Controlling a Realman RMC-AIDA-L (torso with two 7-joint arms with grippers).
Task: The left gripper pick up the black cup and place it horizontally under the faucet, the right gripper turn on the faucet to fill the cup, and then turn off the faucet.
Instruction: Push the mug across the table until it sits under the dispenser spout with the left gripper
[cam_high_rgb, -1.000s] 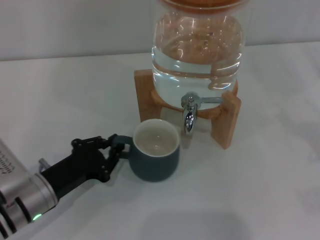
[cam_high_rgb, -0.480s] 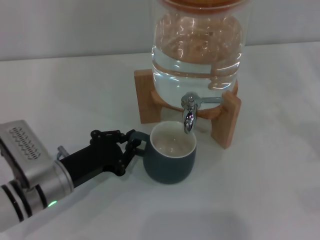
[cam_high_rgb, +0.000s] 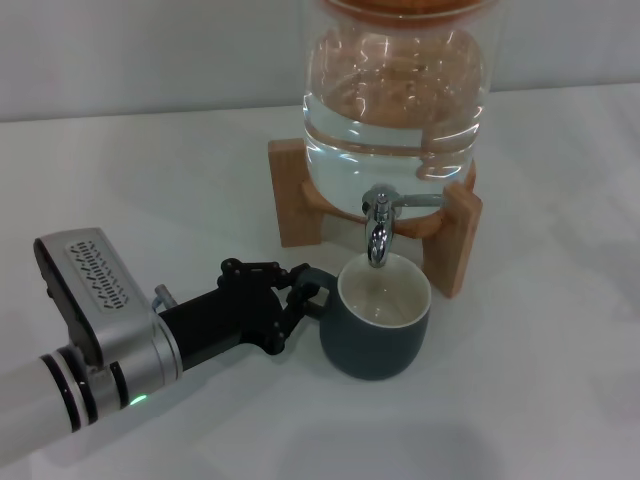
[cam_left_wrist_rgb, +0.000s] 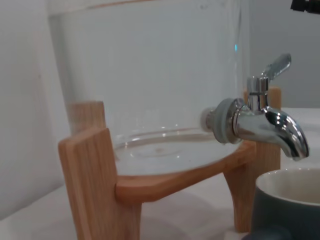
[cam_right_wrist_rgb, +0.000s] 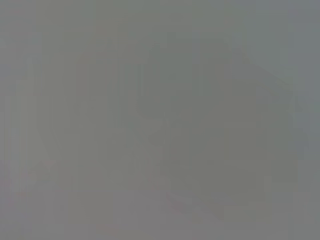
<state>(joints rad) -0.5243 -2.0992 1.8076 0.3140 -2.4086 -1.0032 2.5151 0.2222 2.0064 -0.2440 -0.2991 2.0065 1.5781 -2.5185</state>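
Got my left gripper (cam_high_rgb: 300, 297) clamped on the handle of the black cup (cam_high_rgb: 378, 325), coming in from its 9 o'clock. Cup's upright on the table (cam_high_rgb: 540, 400), rim right under the faucet (cam_high_rgb: 377, 232) spout at its 12.

**Cup under the tap**

The black cup (cam_high_rgb: 378, 320) stands upright on the desk, cream interior showing, its rim directly beneath the spout of the faucet (cam_high_rgb: 378, 226). The chrome faucet points down. The left gripper (cam_high_rgb: 300, 300) is clamped on the cup's loop handle.
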